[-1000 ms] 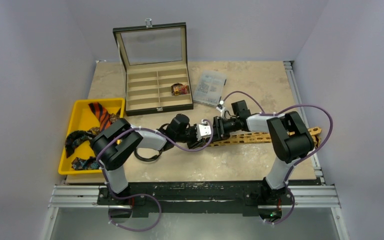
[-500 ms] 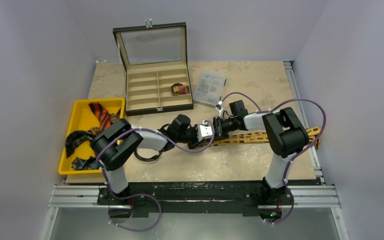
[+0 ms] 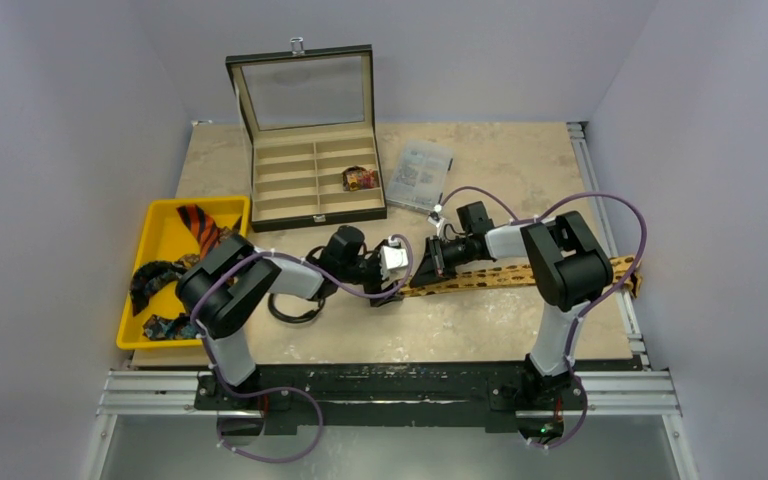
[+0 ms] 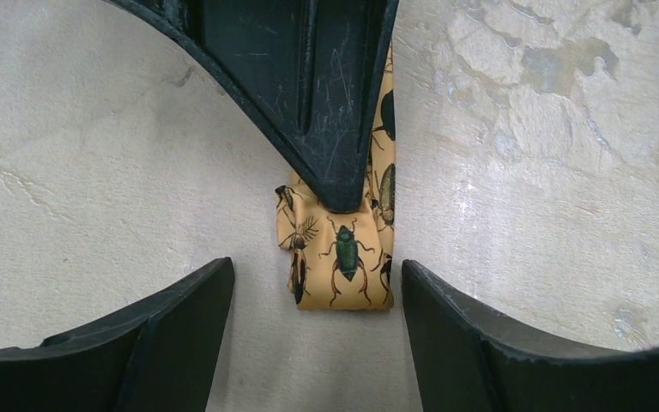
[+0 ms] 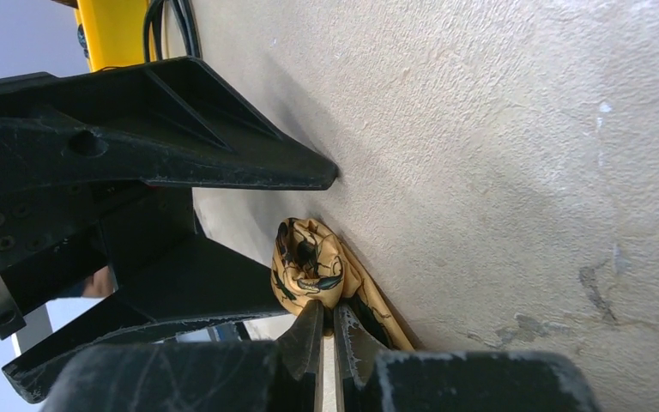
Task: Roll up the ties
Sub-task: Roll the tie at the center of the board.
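The tan-gold tie with dark beetle spots lies across the table's right half. Its near end is curled into a small roll. My right gripper is shut on that roll; in the top view it sits at the tie's left end. My left gripper is open, one finger on each side just short of the roll, and touches nothing. It is at the table's middle. An orange black-striped tie and dark multicoloured ties lie in the yellow tray.
An open compartment box at the back holds one rolled tie. A clear packet lies to its right. A black cable loop lies under the left arm. The tie's far end reaches the table's right edge.
The left gripper has shifted left. The left gripper has drawn back from the roll, and the right gripper has shut on the tie's rolled end.
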Tool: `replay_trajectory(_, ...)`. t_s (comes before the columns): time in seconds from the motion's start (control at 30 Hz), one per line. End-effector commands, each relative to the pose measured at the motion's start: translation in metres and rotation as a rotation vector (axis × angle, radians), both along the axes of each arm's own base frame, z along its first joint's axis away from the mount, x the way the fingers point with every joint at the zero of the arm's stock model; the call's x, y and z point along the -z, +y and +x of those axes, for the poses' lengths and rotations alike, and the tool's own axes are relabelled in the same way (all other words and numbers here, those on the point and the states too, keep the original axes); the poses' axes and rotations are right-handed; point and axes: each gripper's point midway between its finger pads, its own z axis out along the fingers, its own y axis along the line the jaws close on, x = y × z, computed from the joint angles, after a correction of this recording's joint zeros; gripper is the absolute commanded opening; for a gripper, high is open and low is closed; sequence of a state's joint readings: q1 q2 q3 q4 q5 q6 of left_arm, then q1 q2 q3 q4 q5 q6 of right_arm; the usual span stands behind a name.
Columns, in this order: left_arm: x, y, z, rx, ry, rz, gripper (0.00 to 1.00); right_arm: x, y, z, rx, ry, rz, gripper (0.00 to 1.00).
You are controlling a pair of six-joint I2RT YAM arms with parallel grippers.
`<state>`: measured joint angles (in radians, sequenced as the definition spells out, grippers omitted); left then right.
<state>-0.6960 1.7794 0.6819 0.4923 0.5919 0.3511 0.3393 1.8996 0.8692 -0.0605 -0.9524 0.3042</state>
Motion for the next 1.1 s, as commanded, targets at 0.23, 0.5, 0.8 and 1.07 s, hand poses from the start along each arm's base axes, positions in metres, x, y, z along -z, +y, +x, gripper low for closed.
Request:
replay_trajectory(0.23, 0.035, -0.015, -0.008, 0.028, 0.012, 0.154, 0.67, -0.005, 0.001, 0.002, -0.015, -0.035, 0.006, 0.0)
replay_trajectory(0.5, 0.044, 0.017, -0.012, 0.02, -0.013, 0.278, 0.28, -0.03, 0.005, 0.005, -0.02, -0.046, 0.03, 0.0)
replay_trajectory(0.8, 0.036, 0.018, -0.015, 0.086, -0.006, 0.258, 0.48, 0.015, -0.008, 0.003, -0.023, -0.005, -0.096, 0.0)
replay_trajectory(1.07, 0.008, 0.017, -0.002, -0.007, 0.001, 0.093, 0.6, 0.037, -0.018, -0.003, -0.036, 0.022, -0.163, 0.0)
